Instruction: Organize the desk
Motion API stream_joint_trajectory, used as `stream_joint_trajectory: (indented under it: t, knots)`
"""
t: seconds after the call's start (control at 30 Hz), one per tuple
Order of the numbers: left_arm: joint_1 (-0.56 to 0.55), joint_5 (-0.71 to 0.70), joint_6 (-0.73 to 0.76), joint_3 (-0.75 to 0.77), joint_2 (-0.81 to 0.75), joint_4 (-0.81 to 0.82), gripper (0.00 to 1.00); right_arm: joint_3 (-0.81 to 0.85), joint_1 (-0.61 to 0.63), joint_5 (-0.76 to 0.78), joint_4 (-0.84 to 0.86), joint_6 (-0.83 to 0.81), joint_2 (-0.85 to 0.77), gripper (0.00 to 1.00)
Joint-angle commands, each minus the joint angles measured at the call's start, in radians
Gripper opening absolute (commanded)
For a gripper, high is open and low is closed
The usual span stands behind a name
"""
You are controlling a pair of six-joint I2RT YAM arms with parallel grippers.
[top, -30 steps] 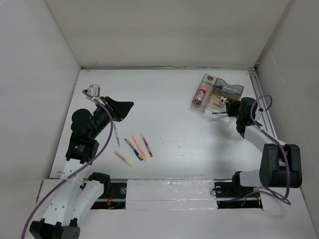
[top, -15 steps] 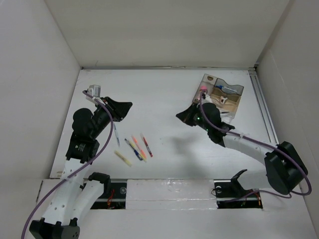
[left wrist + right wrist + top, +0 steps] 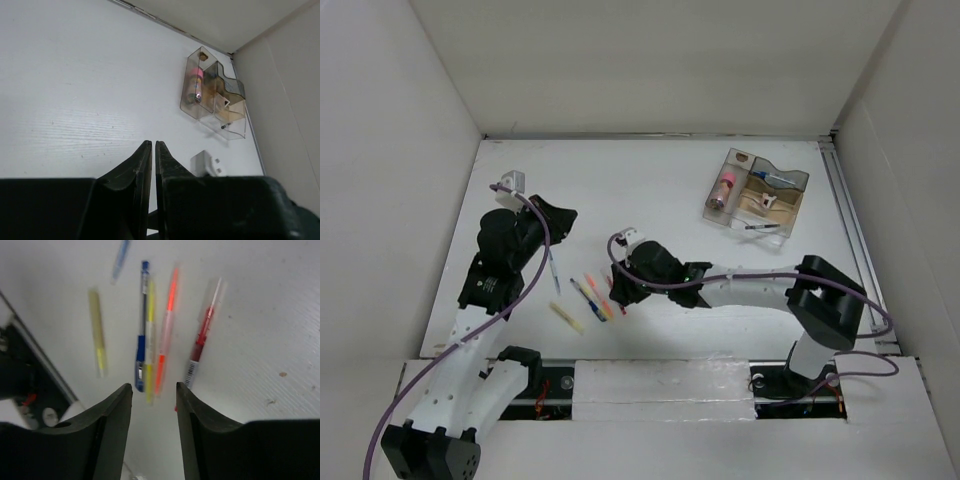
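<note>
Desk: your desk (image 3: 660,180) lay under both arms, with white panels around it and a rail (image 3: 848,215) on its right edge.
Left gripper: your left gripper (image 3: 150,144) hung over the desk's left part, jaws pressed together with nothing seen between them.
Right gripper: your right gripper (image 3: 153,387) stood over the pens, jaws partly apart and gripping nothing.
In the way: your right arm (image 3: 750,290) stretched across the desk's near middle, and its gripper hid part of the red pen (image 3: 201,340) from above.
Pens: five were sure: a pale pen (image 3: 552,268) near the left gripper, a yellow pen (image 3: 98,332), a blue pen (image 3: 142,325), an orange pen (image 3: 167,325) and the red pen. Blur hid whether a yellow strip against the blue pen was a sixth.
Tray: one clear tray (image 3: 790,183) sat far right, well apart from the pens, with small items in it.
</note>
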Motion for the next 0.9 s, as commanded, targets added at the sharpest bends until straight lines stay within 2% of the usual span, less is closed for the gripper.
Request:
stream_joint_trajectory:
  t: [0.0,0.13,0.3,0.63,0.83,0.87]
  knots:
    - [-0.006,-0.033,0.008,0.042,-0.006,0.017,0.04,0.067,0.046,0.16,-0.065,-0.061,0.038,0.47]
    - [-0.006,-0.017,0.005,0.05,-0.006,0.029,0.06,0.145,0.08,0.259,-0.165,-0.08,0.092,0.5]
    - [0.017,0.029,-0.003,0.039,-0.023,0.05,0.08,0.204,0.089,0.332,-0.205,-0.104,0.156,0.49]
    - [0.017,0.068,-0.004,0.031,-0.067,0.086,0.12,0.302,0.089,0.359,-0.236,-0.129,0.288,0.41]
    - [0.027,0.077,-0.006,0.03,-0.078,0.089,0.12,0.32,0.089,0.362,-0.229,-0.118,0.354,0.28]
    - [0.027,0.078,-0.006,0.031,-0.078,0.09,0.12,0.314,0.089,0.366,-0.228,-0.113,0.359,0.22]
